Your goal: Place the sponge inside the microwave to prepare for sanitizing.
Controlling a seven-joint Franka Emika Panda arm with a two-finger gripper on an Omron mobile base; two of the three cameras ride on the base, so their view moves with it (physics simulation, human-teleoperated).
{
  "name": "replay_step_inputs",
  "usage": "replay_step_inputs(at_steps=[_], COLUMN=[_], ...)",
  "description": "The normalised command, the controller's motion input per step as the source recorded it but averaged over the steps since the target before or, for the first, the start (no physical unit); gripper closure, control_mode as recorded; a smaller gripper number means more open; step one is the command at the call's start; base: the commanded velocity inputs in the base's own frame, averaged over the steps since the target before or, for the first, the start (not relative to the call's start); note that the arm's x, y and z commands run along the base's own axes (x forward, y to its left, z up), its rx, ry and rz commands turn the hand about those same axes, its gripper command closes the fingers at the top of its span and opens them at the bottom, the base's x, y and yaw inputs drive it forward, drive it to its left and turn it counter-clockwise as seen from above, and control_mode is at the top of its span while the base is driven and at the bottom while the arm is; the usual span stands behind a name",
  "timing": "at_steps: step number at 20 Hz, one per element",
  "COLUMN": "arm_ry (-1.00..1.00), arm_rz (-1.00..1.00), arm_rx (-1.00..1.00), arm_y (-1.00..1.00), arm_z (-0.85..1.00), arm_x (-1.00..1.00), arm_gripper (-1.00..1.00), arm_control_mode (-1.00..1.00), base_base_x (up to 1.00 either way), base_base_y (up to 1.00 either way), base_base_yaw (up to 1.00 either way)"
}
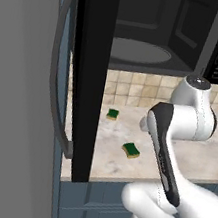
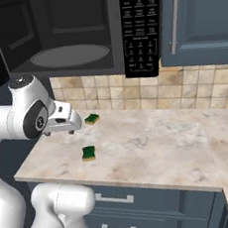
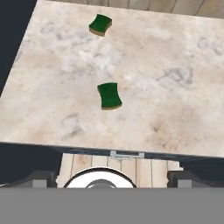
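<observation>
Hand view shows two sponges; with its fingers spread wide, the gripper [image 3: 107, 180] could grab the smaller sponge [image 3: 100, 23] instead of the sponge [image 3: 109, 96]

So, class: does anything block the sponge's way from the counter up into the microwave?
Nothing visible does. The microwave has its door open, the turntable is bare, and the sponge lies free on the counter below.

Sponge [image 3: 109, 96] on counter [image 3: 175, 87], below microwave [image 2: 68, 36]
</observation>
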Motion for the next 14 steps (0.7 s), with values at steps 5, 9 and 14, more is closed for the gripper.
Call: replay_step_inputs(at_steps=[5, 9, 14], arm_ry=[0.08, -0.06, -0.04], arm_rz=[0.10, 0.00, 0.00], arm_rx=[-0.11, -0.06, -0.01], arm_y=[0.33, 0.00, 0.00], arm_z=[-0.34, -0.40, -0.49], arm_x=[0.26, 0.28, 0.23], arm_gripper=[-1.00, -1.00, -1.00], arm_control_mode=[-1.00, -1.00, -1.00], base_base_x=[0.00, 0.00, 0.00], base_base_y=[0.00, 0.00, 0.00], base_base_yaw=[0.00, 0.00, 0.00])
